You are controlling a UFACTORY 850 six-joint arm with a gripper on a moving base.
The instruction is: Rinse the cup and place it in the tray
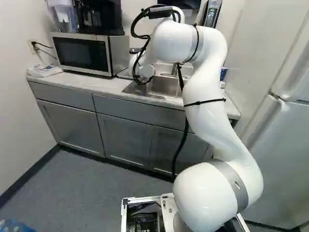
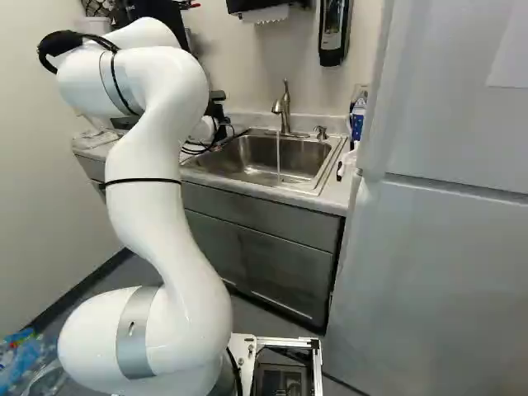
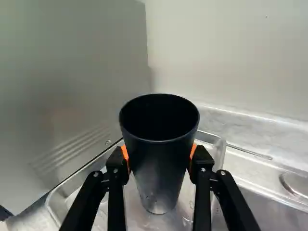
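In the wrist view the gripper (image 3: 160,161) is shut on a dark cup (image 3: 161,178), its orange pads pressing the cup from two sides. The cup's mouth faces up, and its base is over the floor of a clear tray (image 3: 91,166); whether it touches the tray I cannot tell. Neither base view lets me make out the fingers, cup or tray past the arm. Water (image 2: 279,157) runs from the faucet (image 2: 285,106) into the steel sink (image 2: 256,169) in the right base view.
The microwave (image 1: 87,53) stands on the counter (image 1: 96,83), and its side wall (image 3: 72,96) rises close beside the tray. A wall (image 3: 231,57) stands behind. The sink's edge (image 3: 269,190) adjoins the tray. A fridge (image 2: 445,247) is right of the counter.
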